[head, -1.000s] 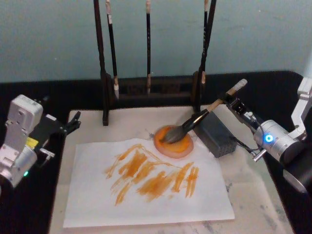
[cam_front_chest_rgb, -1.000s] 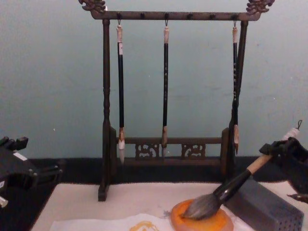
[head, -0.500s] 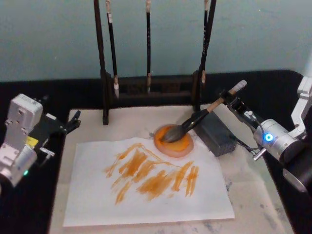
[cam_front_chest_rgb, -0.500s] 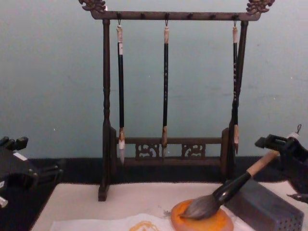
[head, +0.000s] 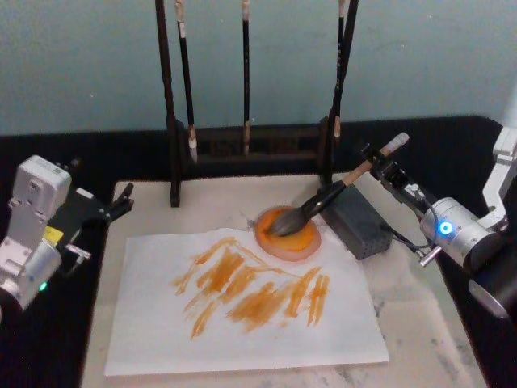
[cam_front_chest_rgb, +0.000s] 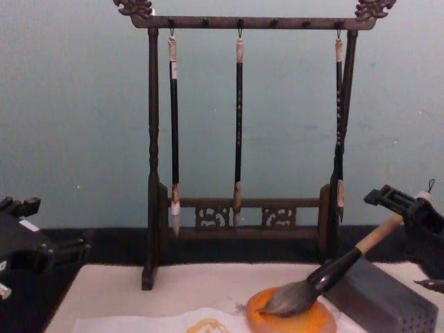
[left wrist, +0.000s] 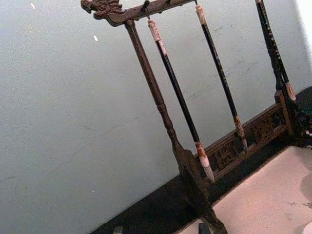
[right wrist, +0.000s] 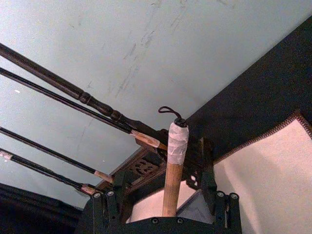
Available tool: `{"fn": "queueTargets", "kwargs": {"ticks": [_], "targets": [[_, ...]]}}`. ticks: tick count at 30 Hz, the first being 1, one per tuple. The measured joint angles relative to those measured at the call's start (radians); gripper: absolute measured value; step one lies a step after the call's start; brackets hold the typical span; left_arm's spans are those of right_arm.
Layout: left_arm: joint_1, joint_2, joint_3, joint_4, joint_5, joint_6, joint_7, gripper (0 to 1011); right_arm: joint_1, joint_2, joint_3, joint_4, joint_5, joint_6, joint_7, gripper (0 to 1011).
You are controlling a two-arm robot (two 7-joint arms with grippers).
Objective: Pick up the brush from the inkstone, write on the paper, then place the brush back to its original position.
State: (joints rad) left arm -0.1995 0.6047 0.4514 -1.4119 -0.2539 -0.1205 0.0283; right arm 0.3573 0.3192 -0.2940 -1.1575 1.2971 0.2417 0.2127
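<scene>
The brush lies tilted, its bushy head on the round orange inkstone and its handle leaning across the grey block. My right gripper stands open around the handle's upper end. In the right wrist view the tan handle runs between the two fingers without touching either. The chest view shows the brush resting on the inkstone, with one finger of the right gripper lifted clear of the handle. The paper with orange strokes lies in front. My left gripper is parked open at the left.
A dark wooden rack with three thin hanging brushes stands behind the inkstone. The beige felt mat lies under the paper, on a black tabletop.
The right gripper has opened and let go of the brush handle. The brush has settled slightly lower on the inkstone and block. The left arm has not moved.
</scene>
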Motion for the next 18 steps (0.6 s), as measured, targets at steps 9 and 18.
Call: {"fn": "queueTargets", "kwargs": {"ticks": [9,18], "targets": [[0.000,0.000,0.000,0.000,0.000,0.000,0.000,1001,-0.005,0.004,-0.001,-0.006,0.002,-0.001,-0.002,1000],[0.000,0.000,0.000,0.000,0.000,0.000,0.000,1001,-0.084,0.056,-0.001,-0.099,0.027,-0.021,-0.033,1000]]}}
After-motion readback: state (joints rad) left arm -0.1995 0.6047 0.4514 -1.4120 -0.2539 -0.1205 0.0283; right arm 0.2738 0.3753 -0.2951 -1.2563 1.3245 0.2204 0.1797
